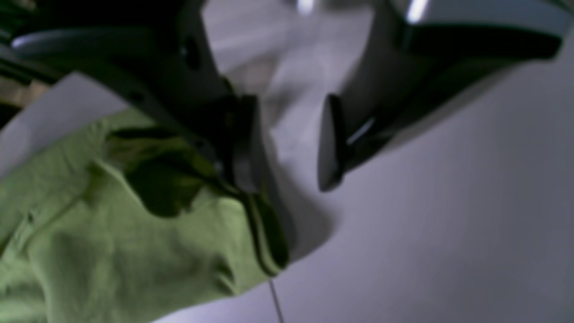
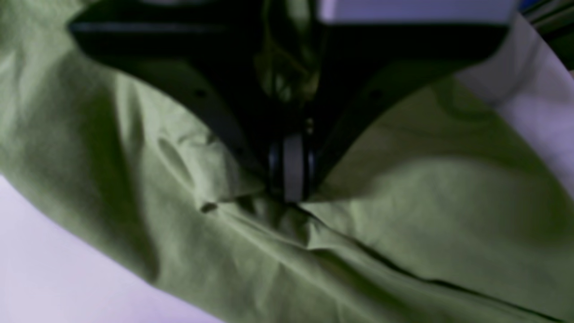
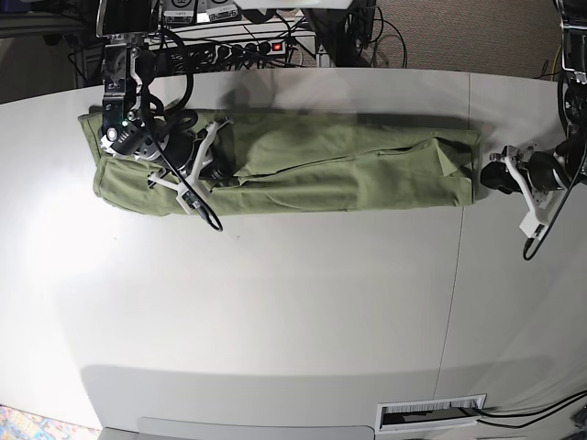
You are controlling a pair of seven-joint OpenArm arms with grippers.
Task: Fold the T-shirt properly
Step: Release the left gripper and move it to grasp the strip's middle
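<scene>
Already the T-shirt (image 3: pixel 303 165) is lying as a long band; right claw (image 2: pixel 293 197) is pinching it, left claw (image 1: pixel 287 143) is gaping, crosswise folds remaining.

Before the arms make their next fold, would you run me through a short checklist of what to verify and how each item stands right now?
1. Left gripper released: ok, jaws apart with nothing between them, beside the T-shirt edge.
2. Right gripper holding cloth: ok, jaws shut with green fabric pinched and bunched at the tips.
3. T-shirt lying as a long band on the table: ok, it stretches across the far half.
4. Band edges straight: not ok, the end near the left gripper is crumpled with an uneven corner.
5. Layers aligned underneath: cannot tell, hidden by the top layer.
</scene>
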